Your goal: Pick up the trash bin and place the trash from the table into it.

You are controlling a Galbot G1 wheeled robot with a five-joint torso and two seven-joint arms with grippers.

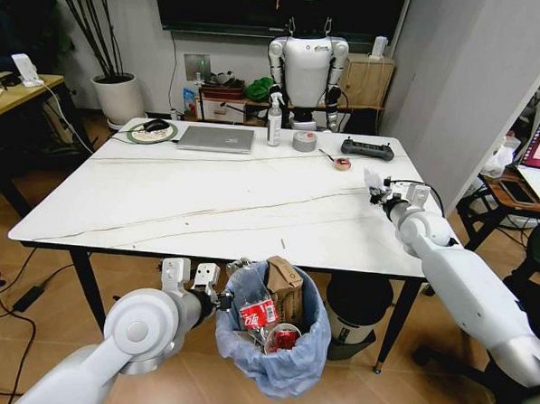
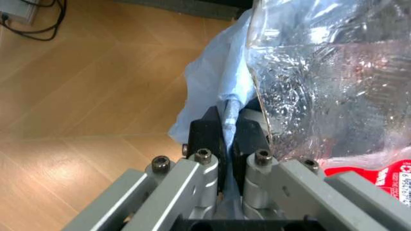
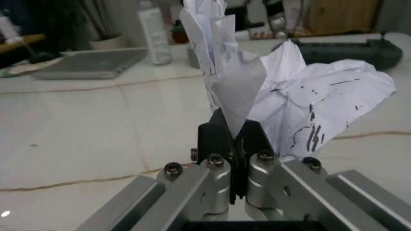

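Trash bin (image 1: 274, 333) first — where is it?

— It hangs at the near edge of the desk (image 1: 161, 205), below the top. The left gripper (image 2: 227, 131) is pinched tight on its rim and blue bag.

— Is much trash in it?

— Yes. Brown cardboard (image 1: 285, 289), a red wrapper (image 1: 260, 314) and more sit inside. I think most of the job is done.

— What is left?

— The crumpled white paper (image 3: 301, 103). The right gripper (image 3: 234, 139) is squeezed shut on it, over the right side of the desk. It is not in the bin yet.
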